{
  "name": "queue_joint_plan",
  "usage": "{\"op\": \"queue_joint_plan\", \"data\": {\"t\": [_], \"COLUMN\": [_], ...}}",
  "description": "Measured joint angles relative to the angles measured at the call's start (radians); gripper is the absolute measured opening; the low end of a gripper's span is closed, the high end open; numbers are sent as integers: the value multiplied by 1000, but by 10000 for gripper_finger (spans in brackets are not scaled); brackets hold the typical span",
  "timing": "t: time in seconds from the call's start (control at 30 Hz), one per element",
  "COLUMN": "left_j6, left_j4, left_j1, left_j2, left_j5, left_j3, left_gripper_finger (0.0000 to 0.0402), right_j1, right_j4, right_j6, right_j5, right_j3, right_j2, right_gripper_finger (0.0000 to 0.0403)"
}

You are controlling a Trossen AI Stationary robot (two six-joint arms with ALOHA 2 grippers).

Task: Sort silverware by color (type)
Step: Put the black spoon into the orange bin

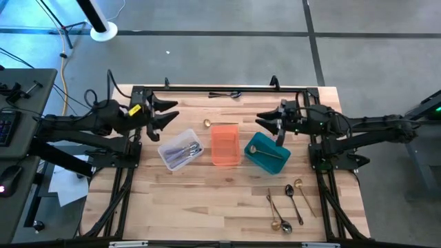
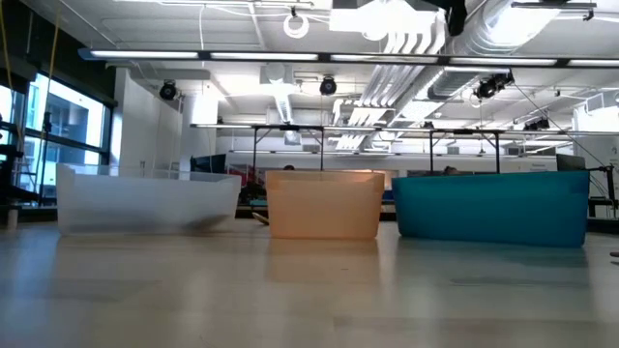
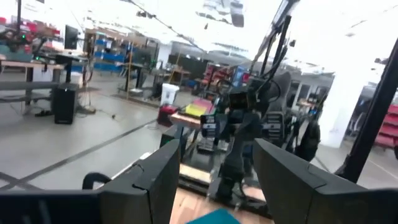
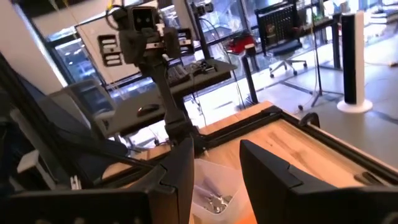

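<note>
Gold and dark spoons and forks (image 1: pixel 288 205) loose on bare wood at near right of table (image 1: pixel 227 193), long axes mostly running near-to-far. One gold spoon (image 1: pixel 206 124) behind orange bin (image 1: pixel 224 145); dark piece (image 1: pixel 224 94) at far rail. Silver pieces in clear bin (image 1: pixel 180 149); one utensil in teal bin (image 1: pixel 267 151).

Right gripper (image 1: pixel 264 121) nearer loose group, raised over teal bin's far side, fingers apart, nothing between; group lies nearward of it. Left gripper (image 1: pixel 167 112) raised beyond clear bin, fingers about half open, nothing held.
</note>
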Motion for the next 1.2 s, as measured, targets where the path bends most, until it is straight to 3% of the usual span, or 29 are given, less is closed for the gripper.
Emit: {"op": "queue_joint_plan", "data": {"t": [0.93,1.2], "left_j6": [-9,-66], "left_j4": [4,6], "left_j1": [1,1], "left_j2": [4,59], "left_j5": [-14,-86], "left_j3": [0,0], "left_gripper_finger": [193,193], "right_j1": [-4,-4], "right_j4": [-4,-5], "right_j6": [-14,-14], "right_j5": [-12,-12], "right_j3": [0,0], "right_j2": [1,1], "right_gripper_finger": [114,114]}}
